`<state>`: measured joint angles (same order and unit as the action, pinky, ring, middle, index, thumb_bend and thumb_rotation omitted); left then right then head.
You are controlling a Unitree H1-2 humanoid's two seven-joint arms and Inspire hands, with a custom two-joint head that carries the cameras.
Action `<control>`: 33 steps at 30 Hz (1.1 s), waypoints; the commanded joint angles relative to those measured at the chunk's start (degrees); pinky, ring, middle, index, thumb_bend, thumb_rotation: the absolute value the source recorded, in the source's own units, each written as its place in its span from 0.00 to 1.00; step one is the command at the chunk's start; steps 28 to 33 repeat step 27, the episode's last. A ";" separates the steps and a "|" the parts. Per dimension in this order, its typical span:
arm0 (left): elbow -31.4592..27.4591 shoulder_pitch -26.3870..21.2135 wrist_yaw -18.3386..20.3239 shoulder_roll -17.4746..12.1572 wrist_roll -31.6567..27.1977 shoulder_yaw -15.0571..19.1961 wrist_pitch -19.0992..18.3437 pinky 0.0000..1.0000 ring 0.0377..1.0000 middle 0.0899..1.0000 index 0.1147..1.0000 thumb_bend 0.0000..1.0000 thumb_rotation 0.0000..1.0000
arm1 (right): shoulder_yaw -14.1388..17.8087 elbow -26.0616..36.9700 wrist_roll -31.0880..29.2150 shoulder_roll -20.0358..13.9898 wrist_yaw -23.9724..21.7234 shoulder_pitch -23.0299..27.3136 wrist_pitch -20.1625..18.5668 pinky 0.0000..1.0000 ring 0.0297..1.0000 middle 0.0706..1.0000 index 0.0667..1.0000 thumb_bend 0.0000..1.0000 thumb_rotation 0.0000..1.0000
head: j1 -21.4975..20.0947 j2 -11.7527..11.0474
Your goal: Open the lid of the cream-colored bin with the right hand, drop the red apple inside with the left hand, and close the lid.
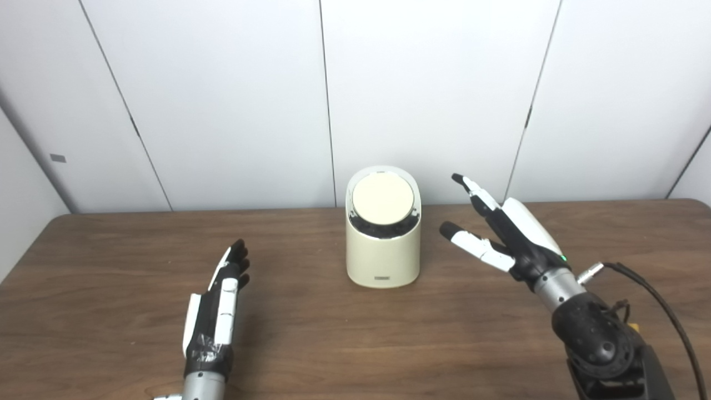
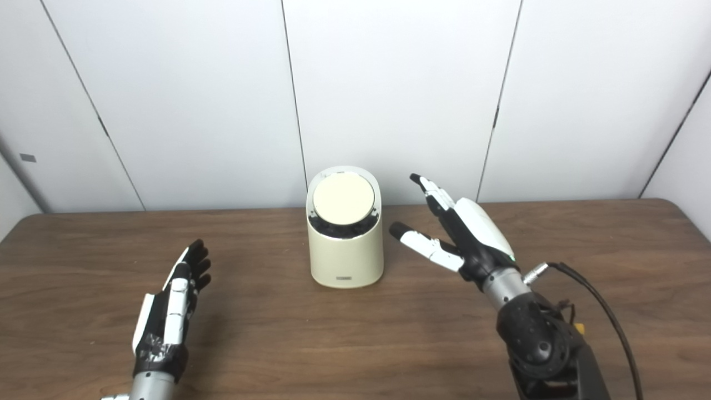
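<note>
The cream-colored bin (image 1: 383,250) stands upright at the middle of the brown table, its round lid (image 1: 383,199) lying flat and shut in the slanted top. No red apple shows in either view. My right hand (image 1: 500,230) hovers just right of the bin, open, fingers and thumb spread and pointing toward the lid without touching it. My left hand (image 1: 219,303) hovers well above the table to the bin's front left, open, fingers straight, holding nothing.
The brown wooden table (image 1: 311,333) runs to white wall panels (image 1: 222,100) right behind the bin. A black cable (image 1: 661,311) loops off my right wrist at the lower right.
</note>
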<state>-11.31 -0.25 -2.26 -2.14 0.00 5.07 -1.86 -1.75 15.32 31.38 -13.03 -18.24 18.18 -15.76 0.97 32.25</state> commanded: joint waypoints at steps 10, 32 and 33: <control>-5.08 4.34 1.67 -2.29 -3.78 2.12 -0.42 0.98 0.97 0.97 0.99 0.55 1.00 | 9.51 -3.89 -22.52 4.47 6.23 -5.48 3.90 0.95 0.98 0.99 0.97 0.51 1.00 | -0.08 2.25; -0.65 8.80 1.16 -1.09 -5.26 3.92 5.81 0.99 0.98 0.98 0.97 0.59 0.96 | 10.24 -6.40 -31.70 8.50 12.95 -12.48 9.22 0.99 0.98 0.97 0.97 0.59 1.00 | -1.51 4.26; -0.65 8.80 1.16 -1.09 -5.26 3.92 5.81 0.99 0.98 0.98 0.97 0.59 0.96 | 10.24 -6.40 -31.70 8.50 12.95 -12.48 9.22 0.99 0.98 0.97 0.97 0.59 1.00 | -1.51 4.26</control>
